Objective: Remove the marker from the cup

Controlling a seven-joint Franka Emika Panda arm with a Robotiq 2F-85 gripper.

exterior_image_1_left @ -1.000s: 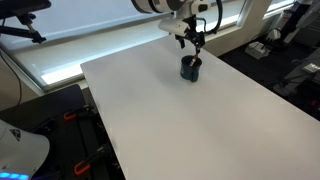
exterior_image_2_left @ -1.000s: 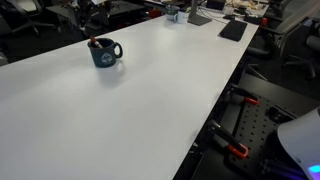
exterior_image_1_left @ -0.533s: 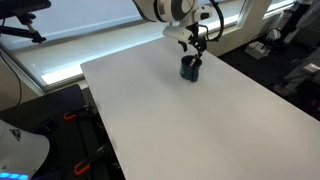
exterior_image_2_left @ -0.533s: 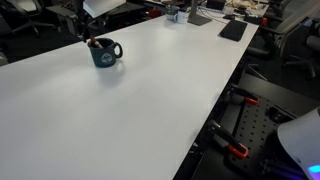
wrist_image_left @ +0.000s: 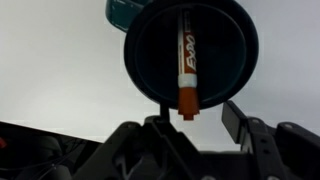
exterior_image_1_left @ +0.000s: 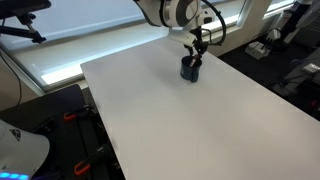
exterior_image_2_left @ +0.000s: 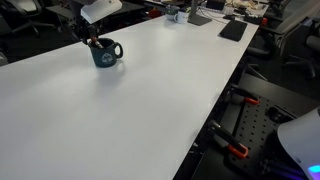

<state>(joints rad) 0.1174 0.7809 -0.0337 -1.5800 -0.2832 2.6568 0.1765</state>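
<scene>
Shows dark blue-black cup (exterior_image_1_left: 190, 69) upright on white table (exterior_image_1_left: 190, 130), upper centre-right of an exterior view, close to table's far edge. Shows same cup (exterior_image_2_left: 104, 54) in upper left of an exterior view, handle (exterior_image_2_left: 118, 50) pointing frame right. Contains the marker (wrist_image_left: 186, 60): reddish barrel with pale printed label, darker end deeper in the cup, orange end leaning on the rim (wrist_image_left: 128, 50) and sticking out toward bottom of wrist view. Shows up too as a thin reddish tip (exterior_image_2_left: 95, 42) above the rim in an exterior view. Looks straight into cup's dark inside in wrist view, upper centre of frame, with a bit of teal handle at top edge. Puts gripper (exterior_image_1_left: 197, 46) right above the cup, hanging from white arm (exterior_image_1_left: 165, 10) at top of frame. In wrist view, finds gripper (wrist_image_left: 190, 130) at bottom centre, just under marker's orange end, fingers (wrist_image_left: 238, 120) spread to either side. Jaws apart, no contact with marker or cup as far as visible. Closing, grasping nothing. Marker in cup, not yet lifted.
</scene>
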